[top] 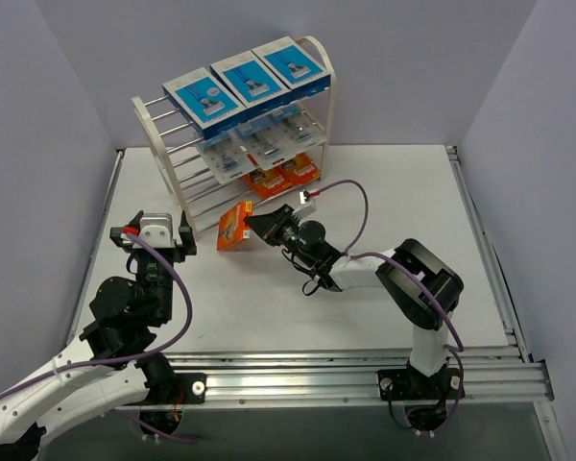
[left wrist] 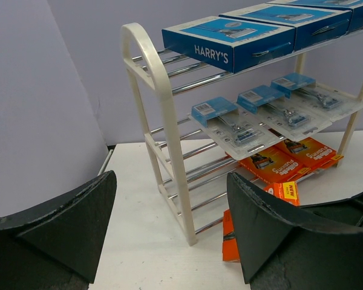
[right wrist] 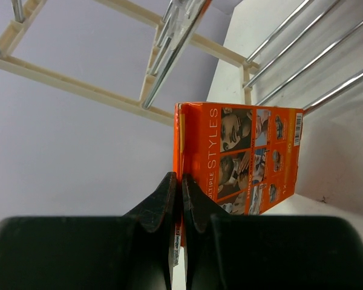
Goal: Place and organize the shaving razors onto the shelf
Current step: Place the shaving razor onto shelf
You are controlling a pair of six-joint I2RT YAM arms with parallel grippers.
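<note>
While right hand (top: 252, 225) pinches orange pack (top: 233, 229), shelf (top: 154, 128) just beyond

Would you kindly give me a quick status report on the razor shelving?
Right gripper shut on orange pack, near the shelf front. Left gripper open, empty. Nothing seen blocking.

— From where does the top view look?
— From high behind both arms, down on the whole tabletop (top: 403, 192) and the shelf (top: 173, 144).
— And the wrist views?
— The left one looks between the left fingers (left wrist: 60, 229) at the shelf, quite near. The right one is very close: just beyond the right fingers (right wrist: 163, 199) is an orange pack (right wrist: 242, 157), then the same shelf.
</note>
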